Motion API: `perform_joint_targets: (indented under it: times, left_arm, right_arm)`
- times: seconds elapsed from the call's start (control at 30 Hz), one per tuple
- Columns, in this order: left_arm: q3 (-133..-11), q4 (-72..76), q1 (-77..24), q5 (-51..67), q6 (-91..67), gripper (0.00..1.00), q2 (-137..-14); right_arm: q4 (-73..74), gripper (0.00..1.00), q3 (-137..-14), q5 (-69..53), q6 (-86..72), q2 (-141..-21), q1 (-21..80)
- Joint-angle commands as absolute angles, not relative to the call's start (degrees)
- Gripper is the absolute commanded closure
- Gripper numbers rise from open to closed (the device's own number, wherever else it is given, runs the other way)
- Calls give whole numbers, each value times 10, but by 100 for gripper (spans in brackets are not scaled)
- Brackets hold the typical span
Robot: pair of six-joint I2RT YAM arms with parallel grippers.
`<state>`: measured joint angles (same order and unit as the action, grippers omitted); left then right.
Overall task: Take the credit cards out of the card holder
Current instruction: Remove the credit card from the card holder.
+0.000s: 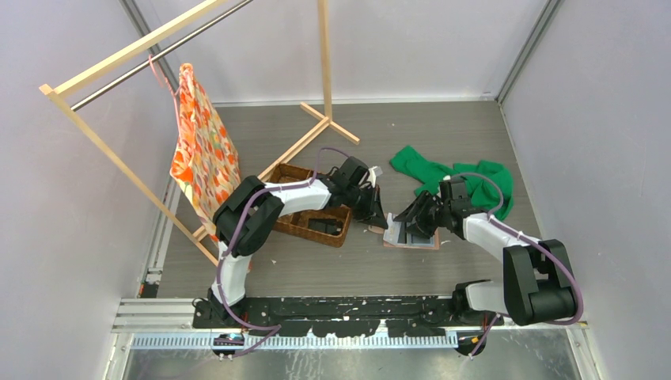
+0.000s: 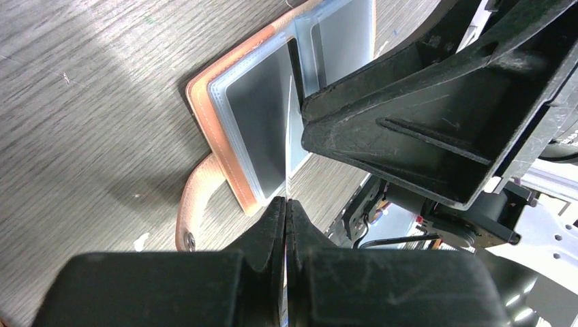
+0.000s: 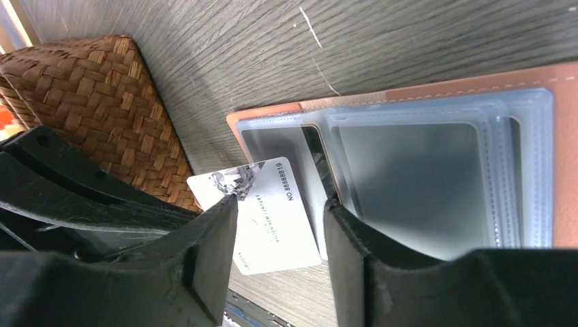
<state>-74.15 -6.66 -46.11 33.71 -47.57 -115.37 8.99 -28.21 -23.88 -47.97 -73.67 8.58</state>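
The salmon-pink card holder [image 1: 419, 240] lies open on the table, its grey plastic sleeves [image 3: 422, 177] facing up and its strap tab [image 2: 194, 197] lying flat. My left gripper [image 2: 286, 204] is shut on a white credit card [image 3: 272, 211], seen edge-on in the left wrist view [image 2: 287, 136]. The card is almost wholly outside the holder [image 2: 259, 102] at its left end. My right gripper [image 3: 281, 201] is open over that same end, with one finger [image 3: 361, 252] on the sleeves. In the top view the left gripper [image 1: 378, 215] and the right gripper [image 1: 413, 215] meet at the holder.
A brown woven basket [image 1: 305, 226] stands just left of the holder, also in the right wrist view [image 3: 95, 88]. A green cloth [image 1: 467, 178] lies behind the right arm. A wooden clothes rack [image 1: 324, 63] with an orange patterned cloth [image 1: 202, 150] stands at the back left.
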Motion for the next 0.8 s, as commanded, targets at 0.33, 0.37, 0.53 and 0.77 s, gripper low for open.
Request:
perform_joint_targets:
  times: [0.33,0.37,0.53,0.77]
  left_arm:
    - [-752,-44,-459,362,-478,99,-1151]
    - [-751,-38,-459,366,-479,99,-1152]
    - [-756,-32,-459,374,-483,88,-1158]
    - [-755,-26,-459,378,-488,76,-1161]
  right_arm:
    - [57,67,-269,-243,-486,-761,86]
    - [57,67,-269,-243,-486,-762,86]
    - [57,68,-268,-243,-486,-764,86]
    - [57,68,-264,-243,-485,-761,86]
